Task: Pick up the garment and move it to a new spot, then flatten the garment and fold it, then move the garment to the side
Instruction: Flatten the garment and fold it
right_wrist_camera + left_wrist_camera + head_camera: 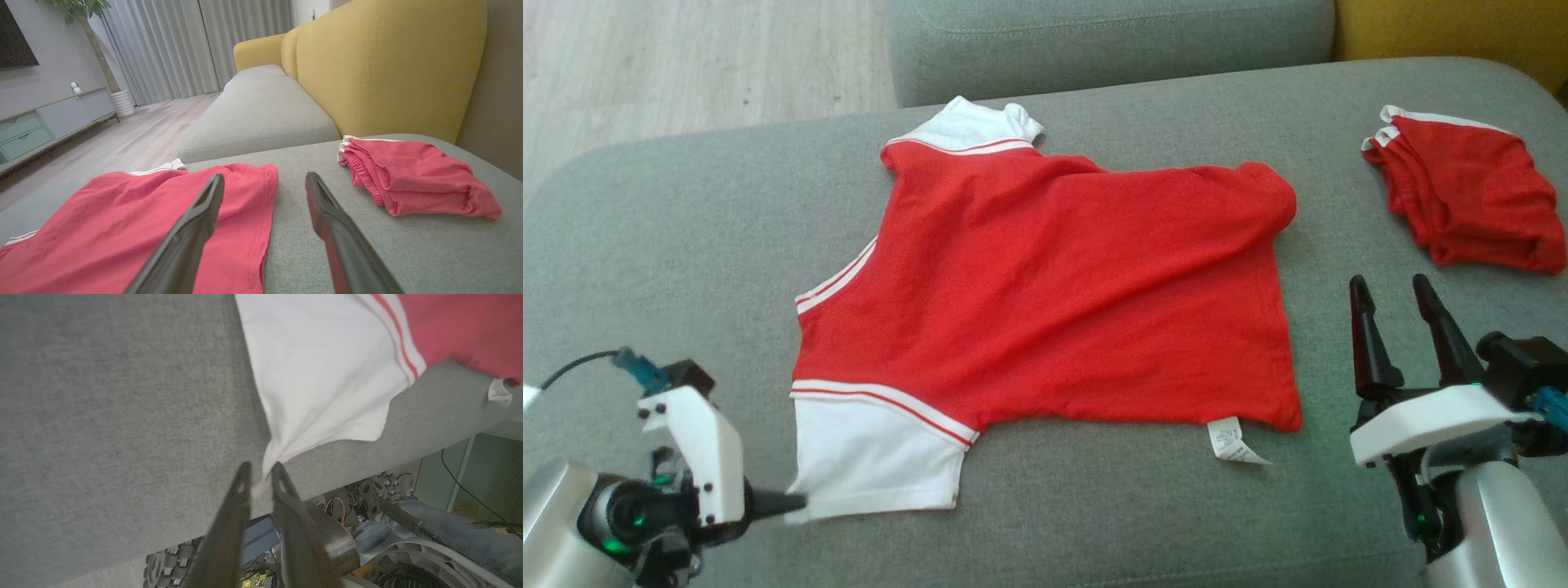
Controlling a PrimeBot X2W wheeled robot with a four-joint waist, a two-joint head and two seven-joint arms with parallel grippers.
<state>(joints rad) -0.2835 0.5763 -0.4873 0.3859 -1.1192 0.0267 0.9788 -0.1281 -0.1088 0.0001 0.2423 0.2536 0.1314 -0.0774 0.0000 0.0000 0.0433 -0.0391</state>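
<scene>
The white sleeve (874, 457) corner is being let go by the left gripper (261, 470). The garment (1045, 294) is spread across the cushion (686, 229); the right gripper (1392, 298) is parked empty, fingers apart, beside the hem.

The left claw (796, 500) ends in dark, tapering fingers (240, 488) with a narrow slot near each tip (plainest in the left wrist view). Behind them sits a white angular bracket (698, 445) dotted with small dark screws (660, 410). A teal-blue connector (637, 369) on a thin black cable (572, 366) joins it, next to a brushed silver forearm (551, 523) and a black joint lit by a green light (633, 517). The right claw (1388, 282) has two long black prongs (1368, 343), broad at the base and narrowing to points. They rise from a white curved plate (1429, 418), with a black block (1519, 363), a teal plug (1553, 404) and a silver casing (1494, 523) behind it.
</scene>
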